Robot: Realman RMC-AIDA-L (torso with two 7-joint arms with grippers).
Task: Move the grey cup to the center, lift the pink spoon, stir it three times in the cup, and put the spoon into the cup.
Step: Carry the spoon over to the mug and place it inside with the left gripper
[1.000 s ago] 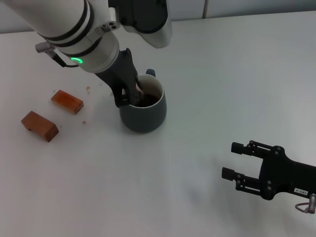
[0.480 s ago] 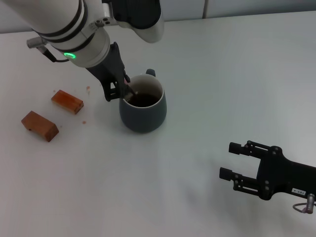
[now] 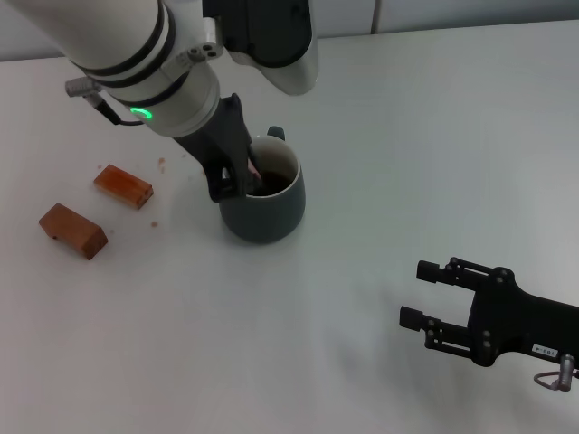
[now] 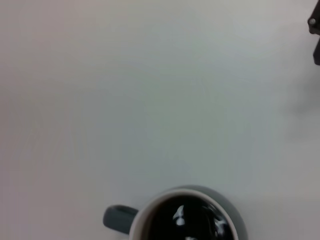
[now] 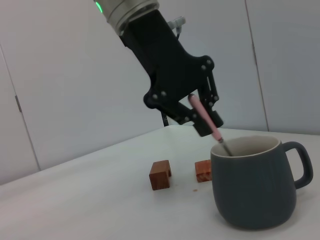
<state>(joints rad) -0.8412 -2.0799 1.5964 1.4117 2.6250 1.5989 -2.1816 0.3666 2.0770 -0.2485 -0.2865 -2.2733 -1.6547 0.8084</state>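
In the head view you see the grey cup (image 3: 263, 202) standing near the middle of the white, smooth surface (image 3: 380, 163). It is a rounded ceramic mug with a pale rim, a loop handle on its far side and dark liquid inside. The left hand (image 3: 237, 176) hangs over the cup's left rim, its black fingers clamped on the pink spoon (image 3: 252, 169), of which only a small pink piece shows at the rim. Left of the cup lie two brown wooden blocks (image 3: 123, 185), rectangular and well apart from the cup, with a few crumbs near them. The right hand (image 3: 427, 294) hovers low at the near right, its black fingers apart and holding nothing.

In the left wrist view you look straight down on the matt surface; the cup (image 4: 180, 220) is cut off at the edge, showing its pale rim, the glossy dark liquid and the handle stub. The arm's own fingers do not show here.

In the right wrist view the spoon (image 5: 207, 120) is a slim pink handle, tilted, its grey metal end dipping behind the cup's (image 5: 255, 185) rim. The left hand (image 5: 200, 116) grips its upper part. The two blocks (image 5: 161, 175) stand behind, before plain pale wall panels (image 5: 60, 90).
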